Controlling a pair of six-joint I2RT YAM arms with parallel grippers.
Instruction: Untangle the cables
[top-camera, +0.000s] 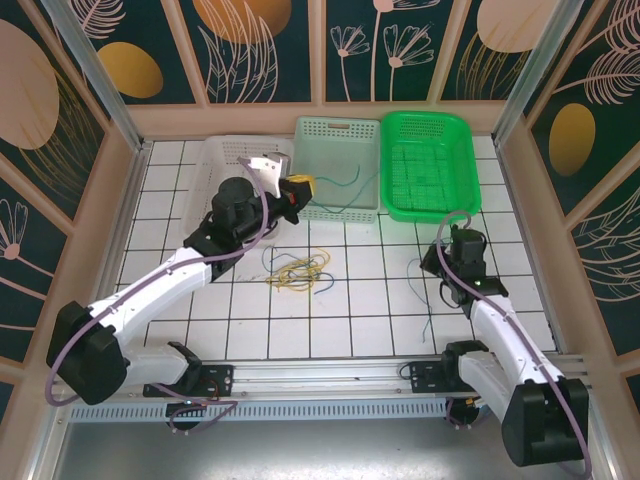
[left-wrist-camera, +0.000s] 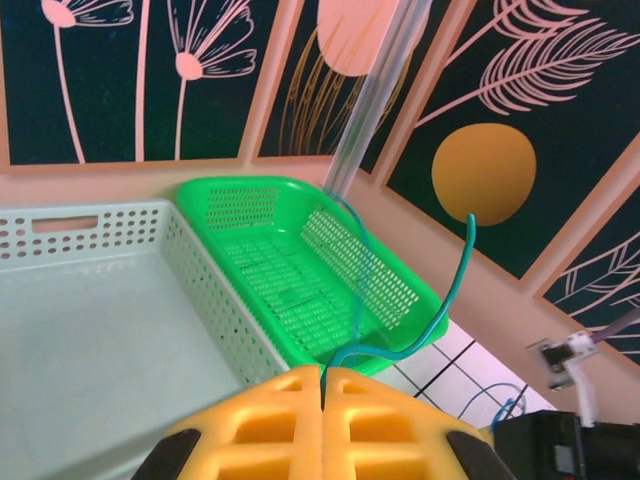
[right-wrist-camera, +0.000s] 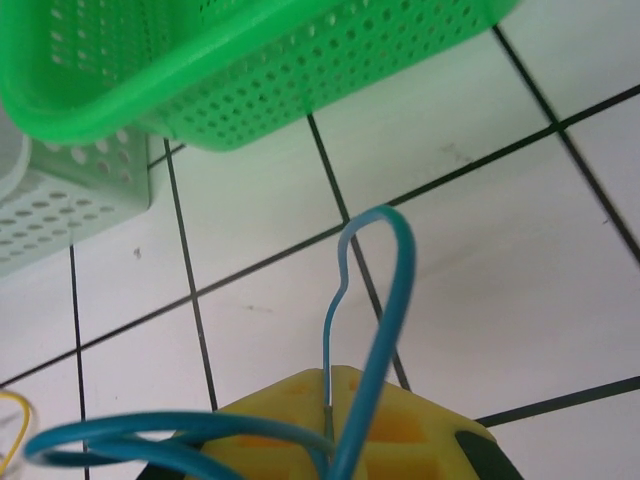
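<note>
Here's the left end effector (left-wrist-camera: 322, 385) up at the far side, yellow pads pressed together with a thin teal wire (left-wrist-camera: 455, 290) nipped right in the seam, the strand arcing up and away over the pale mint perforated plastic basket (top-camera: 337, 128). Over on the right, the right end effector (right-wrist-camera: 330, 400) is pinching a thin blue wire (right-wrist-camera: 398, 300), which loops out from between its pads just near the bright green perforated plastic basket (top-camera: 428, 118), with the loose tail trailing towards the near edge across the white tiled worktop (top-camera: 350, 320). Between the two arms sits the knot of yellow, blue and green wires (top-camera: 298, 272), well apart from both. To my eye each arm has one strand pulled free, so the thing now is to carry each well clear, keep the free end from dragging back across the knot, and only let go once the wire hangs inside a basket rim. As for containers, the mint basket looks bare inside from the left wrist, with the teal strand hanging above it; the green one looks empty; the white perforated plastic basket (top-camera: 222, 150) on the far left is partly hidden by the arm, so I can't tell.
</note>
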